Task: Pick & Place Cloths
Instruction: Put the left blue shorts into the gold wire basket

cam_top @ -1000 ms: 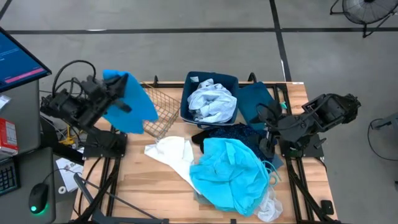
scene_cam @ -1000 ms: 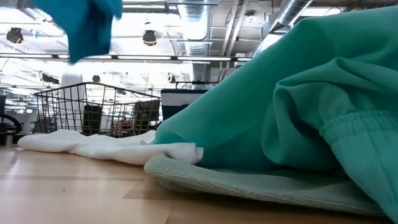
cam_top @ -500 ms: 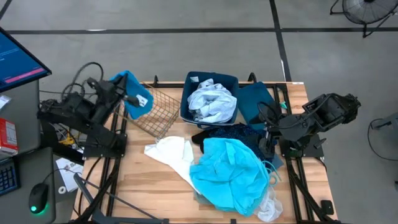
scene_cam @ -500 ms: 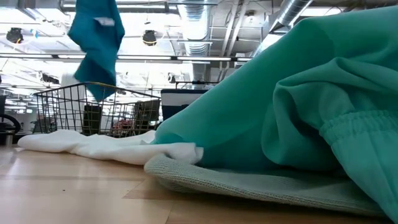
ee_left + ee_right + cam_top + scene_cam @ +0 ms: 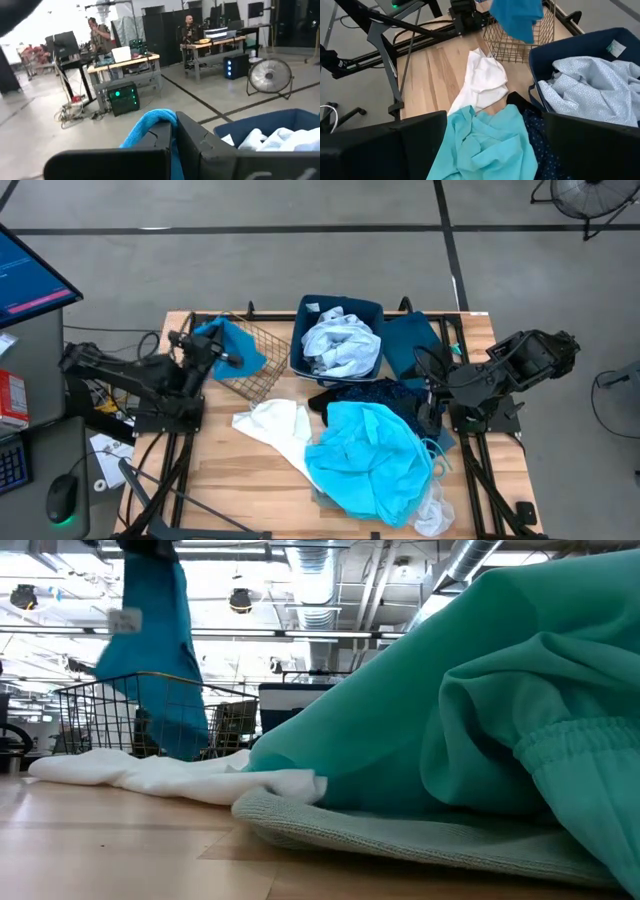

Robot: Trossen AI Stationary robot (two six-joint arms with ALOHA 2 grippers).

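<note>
My left gripper (image 5: 210, 346) is shut on a blue-teal cloth (image 5: 240, 350) above the brown wire basket (image 5: 255, 370) at the table's far left. The cloth hangs down (image 5: 150, 670), its lower end inside the basket. My right gripper (image 5: 432, 412) waits open at the table's right edge, beside the pile. A bright turquoise cloth (image 5: 370, 455) lies on a navy dotted one (image 5: 372, 394) and a grey-green knit (image 5: 400, 835). A white cloth (image 5: 275, 425) lies flat on the table. A pale white-blue cloth (image 5: 340, 345) fills the dark blue bin (image 5: 305, 315). My left gripper pinches the blue-teal cloth between its two fingers (image 5: 196, 137), on a bunched fold at its upper end (image 5: 152, 121), which bulges over one finger. The cloth hangs slack below the gripper, lifted clear of the table, its lower end (image 5: 175, 740) down inside the wire basket.
A dark teal cloth (image 5: 410, 345) lies right of the bin. Bare wood shows at the near left of the table (image 5: 240, 490). A monitor (image 5: 30, 275) and a desk stand left of the table. People stand at desks in the room beyond (image 5: 102, 32).
My left gripper has come down and moved toward the wire basket, keeping its hold. The blue-teal cloth, which was spread high in the air, has dropped with it and now hangs narrow, its lower end inside the basket. My right arm has kept still.
</note>
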